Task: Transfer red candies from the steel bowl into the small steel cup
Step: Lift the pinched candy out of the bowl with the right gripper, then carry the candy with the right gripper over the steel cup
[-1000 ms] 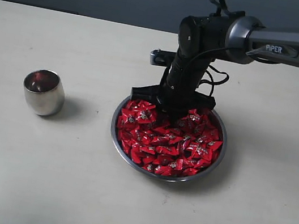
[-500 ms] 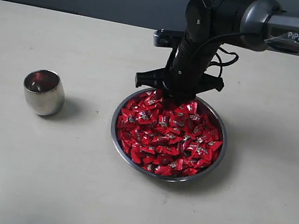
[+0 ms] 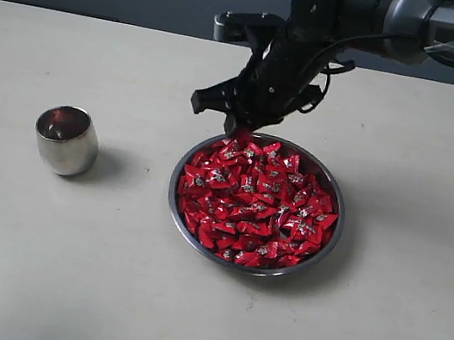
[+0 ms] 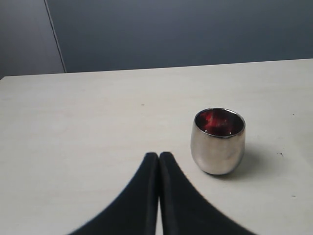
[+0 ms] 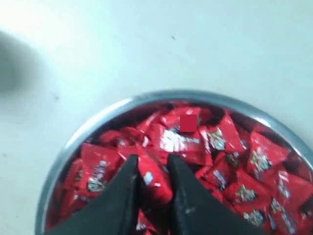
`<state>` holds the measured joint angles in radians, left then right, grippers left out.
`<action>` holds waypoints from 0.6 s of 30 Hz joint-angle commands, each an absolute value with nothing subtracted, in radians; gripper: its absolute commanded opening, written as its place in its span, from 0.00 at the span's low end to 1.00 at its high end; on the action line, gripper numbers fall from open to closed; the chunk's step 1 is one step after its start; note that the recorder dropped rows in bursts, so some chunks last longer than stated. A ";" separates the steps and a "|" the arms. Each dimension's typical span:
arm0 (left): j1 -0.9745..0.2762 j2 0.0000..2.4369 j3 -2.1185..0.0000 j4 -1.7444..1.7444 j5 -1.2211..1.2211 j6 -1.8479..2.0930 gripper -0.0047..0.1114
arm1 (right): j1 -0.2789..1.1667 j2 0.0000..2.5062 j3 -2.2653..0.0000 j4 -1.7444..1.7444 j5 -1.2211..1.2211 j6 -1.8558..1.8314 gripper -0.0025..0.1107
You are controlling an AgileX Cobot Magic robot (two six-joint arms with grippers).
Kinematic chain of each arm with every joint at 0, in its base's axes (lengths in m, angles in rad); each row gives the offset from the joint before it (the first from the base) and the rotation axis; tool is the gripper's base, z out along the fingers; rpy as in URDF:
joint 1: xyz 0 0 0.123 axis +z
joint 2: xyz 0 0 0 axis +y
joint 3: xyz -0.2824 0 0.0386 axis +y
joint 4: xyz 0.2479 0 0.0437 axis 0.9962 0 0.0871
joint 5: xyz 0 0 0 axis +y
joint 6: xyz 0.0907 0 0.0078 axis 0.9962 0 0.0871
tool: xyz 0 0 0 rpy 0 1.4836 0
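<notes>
Red candies [image 3: 261, 198] heaped in the steel bowl [image 3: 172, 204], wrappers pointing every way, no common axis.

Exterior view. Right gripper [image 3: 239, 128] hangs over the bowl's rim on the side towards the small steel cup [image 3: 66, 140], with most of the heap below and behind its tips. Red shows at the tips, which I take to be a held candy [image 3: 241, 135]. The cup stands upright, mouth up, well apart from this gripper across bare table [image 3: 61, 273]. My judgement: the gripper is clear of the heap so the carry to the cup will not drag other wrappers out.

Left wrist view. Left gripper [image 4: 159, 156] has its fingers pressed together, nothing between them. The cup [image 4: 217, 142] stands a little ahead of the tips and off their line, not touched. Its inside glows red; reflection or candy, I cannot tell. This arm looks parked, perhaps to watch the cup.

Right wrist view. Right gripper [image 5: 151, 160] is nearly closed, with the held candy [image 5: 155, 182] pinched in the narrow gap. Its long axis seems to run roughly along the fingers, though blur makes that uncertain. Bowl rim [image 5: 80, 134] and heap [image 5: 234, 147] lie directly below. A pinch across the narrow width would suit a drop into the narrow cup.
</notes>
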<state>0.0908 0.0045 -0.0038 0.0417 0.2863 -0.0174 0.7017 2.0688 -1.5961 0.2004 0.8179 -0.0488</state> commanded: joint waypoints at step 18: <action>0.083 0.000 0.000 0.042 0.284 -0.020 0.04 | 0.702 2.181 -1.925 0.880 0.898 -0.876 0.02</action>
